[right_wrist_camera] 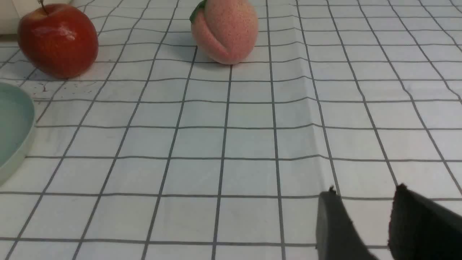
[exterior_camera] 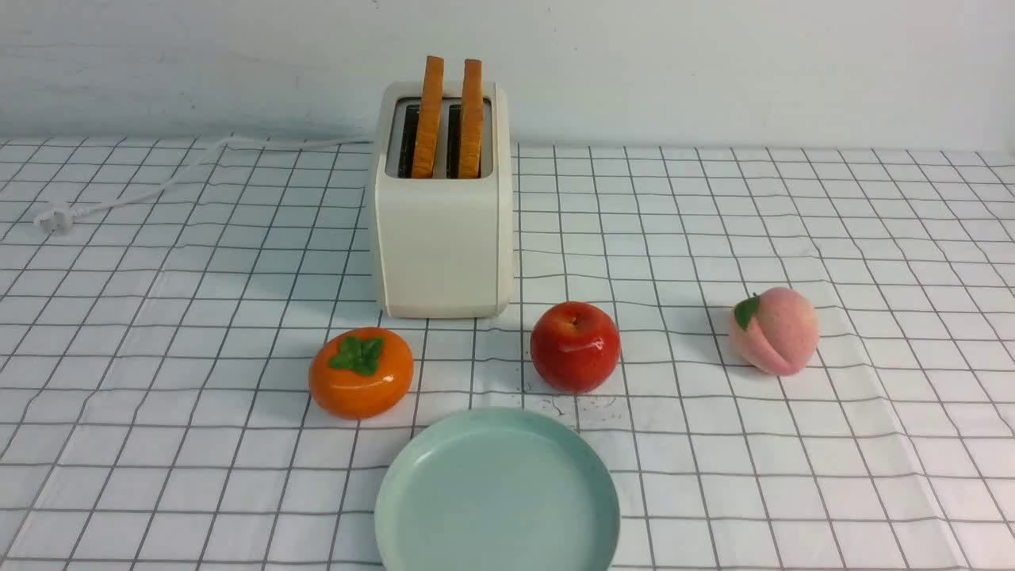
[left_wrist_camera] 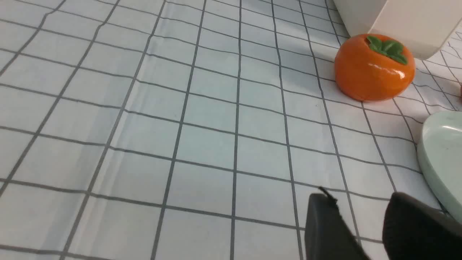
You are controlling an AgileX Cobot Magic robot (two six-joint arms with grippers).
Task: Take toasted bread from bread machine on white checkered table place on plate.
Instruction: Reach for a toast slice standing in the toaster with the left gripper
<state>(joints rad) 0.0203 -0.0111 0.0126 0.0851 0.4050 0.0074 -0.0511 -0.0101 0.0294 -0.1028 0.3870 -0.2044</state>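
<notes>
The cream-white bread machine (exterior_camera: 442, 230) stands at the middle back of the white checkered table (exterior_camera: 793, 444). Two slices of toasted bread, one on the left (exterior_camera: 429, 115) and one on the right (exterior_camera: 471, 117), stand upright in its slots. The mint-green plate (exterior_camera: 497, 496) lies at the front centre, with nothing on it. Neither arm shows in the front view. My left gripper (left_wrist_camera: 361, 198) is open and empty above bare cloth, with the plate's rim (left_wrist_camera: 438, 169) beside it. My right gripper (right_wrist_camera: 364, 193) is open and empty above bare cloth; the plate's rim (right_wrist_camera: 18, 144) also shows in the right wrist view.
An orange persimmon (exterior_camera: 361, 371) and a red apple (exterior_camera: 575, 346) lie between the toaster and the plate. A pink peach (exterior_camera: 775, 330) lies to the right. The toaster's white cord and plug (exterior_camera: 51, 218) trail off to the back left.
</notes>
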